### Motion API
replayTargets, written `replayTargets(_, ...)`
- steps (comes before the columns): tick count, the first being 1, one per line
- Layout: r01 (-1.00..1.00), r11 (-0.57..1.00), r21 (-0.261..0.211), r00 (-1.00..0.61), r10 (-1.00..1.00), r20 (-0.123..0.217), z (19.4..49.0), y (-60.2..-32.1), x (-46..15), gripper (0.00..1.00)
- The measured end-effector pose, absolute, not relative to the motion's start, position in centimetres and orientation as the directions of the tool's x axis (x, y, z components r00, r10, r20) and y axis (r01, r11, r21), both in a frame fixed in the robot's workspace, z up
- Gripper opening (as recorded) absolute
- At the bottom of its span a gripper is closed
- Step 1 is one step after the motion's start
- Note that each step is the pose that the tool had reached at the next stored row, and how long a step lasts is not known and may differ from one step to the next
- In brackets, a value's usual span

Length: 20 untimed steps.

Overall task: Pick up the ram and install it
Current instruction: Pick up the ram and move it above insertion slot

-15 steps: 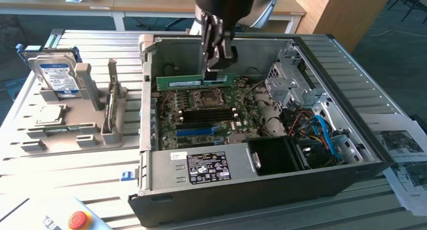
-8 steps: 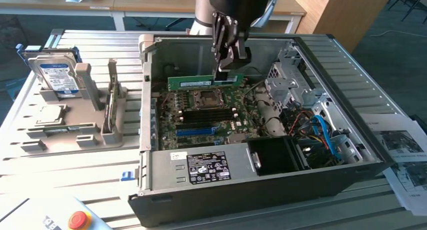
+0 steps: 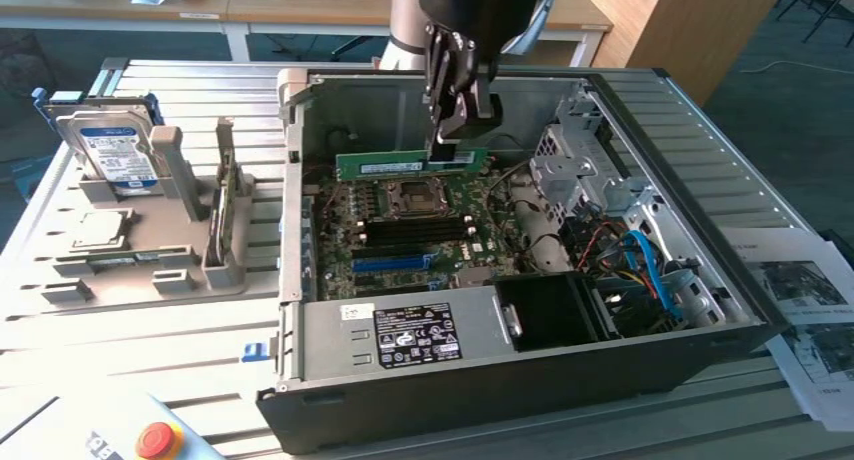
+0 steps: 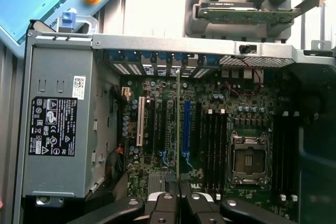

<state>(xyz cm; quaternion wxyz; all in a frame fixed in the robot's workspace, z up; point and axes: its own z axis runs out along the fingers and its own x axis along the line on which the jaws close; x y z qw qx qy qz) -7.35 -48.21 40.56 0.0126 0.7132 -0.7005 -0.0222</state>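
— Item one: the gripper (image 3: 462,145)?
— It is reaching into the open case (image 3: 534,390), fingers clamping one end of the ram (image 3: 387,165).
— Item two: where is the ram sitting?
— It is hanging level and on edge above the motherboard (image 3: 400,235), near the socket (image 3: 414,195). Seen from the wrist, it is showing as a thin green line beside the blue slot (image 4: 186,129).
— Other stock?
— A hard drive (image 3: 118,155) is standing in the grey rack (image 3: 134,270), outside the case on the exterior view's left.
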Motion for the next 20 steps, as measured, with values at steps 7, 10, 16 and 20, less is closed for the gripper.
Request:
replayTargets(7, -0.999, 0.004, 0.049, -0.005, -1.0, -0.014, 40.4, -48.4, -7.3, 0.12)
replayTargets(10, -0.999, 0.014, 0.049, -0.015, -1.0, -0.014, 40.3, -48.4, -7.3, 0.12)
replayTargets(16, -0.998, 0.031, 0.049, -0.032, -0.999, -0.014, 39.6, -48.5, -7.3, 0.12)
replayTargets(20, -0.998, 0.04, 0.049, -0.041, -0.999, -0.014, 39.0, -48.5, -7.3, 0.12)
